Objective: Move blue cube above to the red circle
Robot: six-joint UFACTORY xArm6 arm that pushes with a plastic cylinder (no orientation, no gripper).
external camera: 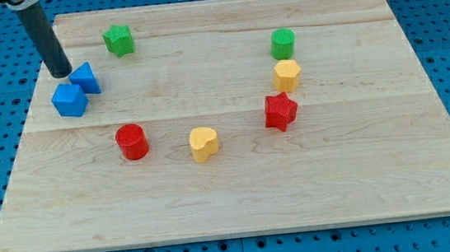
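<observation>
Blocks lie scattered across the wooden board (pixel 240 199) I am working over. Nearest the view's bottom sits a yellow heart (pixel 203 144), with the red circle (pixel 132 141) just to its left. Right of them rests a red star (pixel 280 111), a yellow hexagon (pixel 287 75) behind it and a green cylinder (pixel 282 43) farther still. On the view's left, the blue cube (pixel 69 100) sits up and to the left of the red circle, well apart from it, touching a blue triangular block (pixel 85 78). My tip (pixel 61 74) stands just beside that triangular block's left edge, right behind the cube; being a bare rod, it grips nothing. Farthest back waits a green star (pixel 119 39).
</observation>
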